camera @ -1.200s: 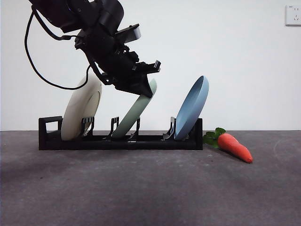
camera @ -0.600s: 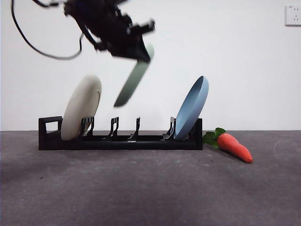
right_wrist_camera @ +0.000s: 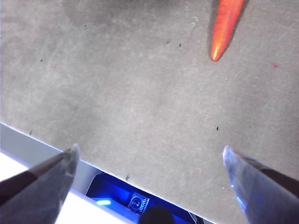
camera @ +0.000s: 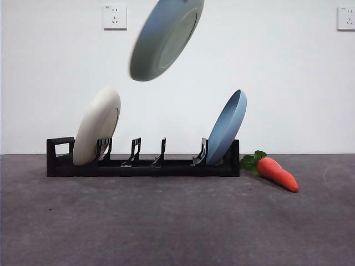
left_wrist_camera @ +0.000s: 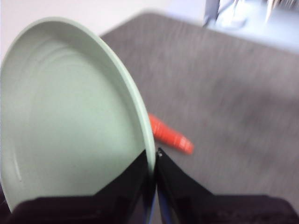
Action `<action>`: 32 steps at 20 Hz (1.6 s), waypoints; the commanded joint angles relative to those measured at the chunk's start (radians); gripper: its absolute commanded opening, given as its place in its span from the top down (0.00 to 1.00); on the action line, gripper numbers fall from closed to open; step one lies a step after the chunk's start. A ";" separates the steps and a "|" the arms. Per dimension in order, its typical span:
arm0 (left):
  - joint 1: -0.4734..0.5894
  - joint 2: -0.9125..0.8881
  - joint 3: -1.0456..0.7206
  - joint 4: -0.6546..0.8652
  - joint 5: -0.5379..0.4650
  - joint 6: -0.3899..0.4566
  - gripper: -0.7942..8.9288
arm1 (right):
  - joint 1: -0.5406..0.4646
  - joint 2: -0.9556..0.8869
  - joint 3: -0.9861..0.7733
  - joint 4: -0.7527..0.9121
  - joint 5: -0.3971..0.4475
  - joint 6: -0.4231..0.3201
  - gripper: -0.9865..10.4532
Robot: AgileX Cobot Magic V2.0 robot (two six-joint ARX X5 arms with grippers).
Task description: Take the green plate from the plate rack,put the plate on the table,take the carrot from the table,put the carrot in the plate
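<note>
The green plate (camera: 165, 37) hangs tilted high in the air above the plate rack (camera: 144, 165), clear of its slots. In the left wrist view my left gripper (left_wrist_camera: 153, 161) is shut on the rim of the green plate (left_wrist_camera: 65, 116). The arm itself is out of the front view. The carrot (camera: 276, 172) lies on the table (camera: 177, 221) just right of the rack, leaves toward the rack. It also shows in the left wrist view (left_wrist_camera: 170, 136) and the right wrist view (right_wrist_camera: 226, 25). My right gripper (right_wrist_camera: 149, 161) is open and empty above the table, apart from the carrot.
A cream-white plate (camera: 97, 126) leans in the rack's left slots and a blue plate (camera: 226, 127) in its right end. The middle slots hold nothing. The table's front edge (right_wrist_camera: 42, 149) lies under the right gripper. Two wall sockets (camera: 115, 16) are behind.
The green plate has gone up out of the rack's middle slots to high above the rack. The left arm has left the top of the front view. Rack, other plates and carrot have not moved.
</note>
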 commanded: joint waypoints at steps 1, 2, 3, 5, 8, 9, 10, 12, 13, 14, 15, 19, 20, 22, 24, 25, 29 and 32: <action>-0.087 0.012 -0.002 -0.159 -0.154 0.101 0.92 | 0.002 0.000 0.005 0.005 -0.002 0.011 0.39; -0.119 0.021 -0.005 -0.212 -0.182 0.113 0.92 | 0.002 0.000 0.005 0.005 -0.002 0.011 0.39; -0.155 0.029 -0.015 -0.240 -0.216 0.113 0.92 | 0.002 0.000 0.005 0.005 -0.002 0.011 0.39; -0.216 0.043 -0.055 -0.232 -0.307 0.113 0.92 | 0.002 0.000 0.005 0.005 -0.002 0.012 0.39; -0.254 0.052 -0.172 -0.151 -0.342 0.113 0.92 | 0.002 0.000 0.005 0.005 -0.002 0.014 0.39; -0.261 0.058 -0.219 -0.109 -0.368 0.119 0.92 | 0.002 0.000 0.005 0.005 -0.002 0.015 0.39; -0.262 0.069 -0.261 -0.064 -0.392 0.140 0.92 | 0.002 0.000 0.005 0.005 -0.002 0.015 0.39; -0.263 0.095 -0.323 0.022 -0.428 0.179 0.92 | 0.002 0.000 0.005 0.005 -0.003 0.017 0.39; -0.263 0.114 -0.338 0.047 -0.427 0.195 0.92 | 0.002 0.000 0.005 0.006 -0.003 0.022 0.39; -0.263 0.140 -0.341 0.062 -0.427 0.201 0.92 | 0.002 0.000 0.005 0.005 -0.003 0.023 0.39; -0.263 0.170 -0.342 0.081 -0.427 0.217 0.92 | 0.002 0.000 0.005 0.005 -0.003 0.023 0.39; -0.272 0.288 -0.342 0.158 -0.423 0.241 0.93 | 0.002 0.000 0.005 0.005 -0.003 0.023 0.39; -0.272 0.310 -0.342 0.161 -0.422 0.241 0.93 | 0.002 0.000 0.005 0.005 -0.003 0.023 0.39; -0.272 0.351 -0.342 0.173 -0.422 0.243 0.93 | 0.002 0.000 0.005 0.005 -0.002 0.023 0.39; -0.271 0.381 -0.342 0.180 -0.421 0.242 0.93 | 0.002 0.000 0.005 0.005 -0.003 0.023 0.39; -0.271 0.387 -0.342 0.179 -0.414 0.241 0.93 | 0.002 0.000 0.005 0.005 -0.003 0.023 0.39; -0.270 0.391 -0.342 0.175 -0.301 0.210 0.84 | 0.002 0.000 0.005 0.005 -0.003 0.023 0.39; -0.270 0.391 -0.341 0.172 -0.293 0.175 0.62 | 0.002 0.000 0.005 0.005 -0.003 0.023 0.39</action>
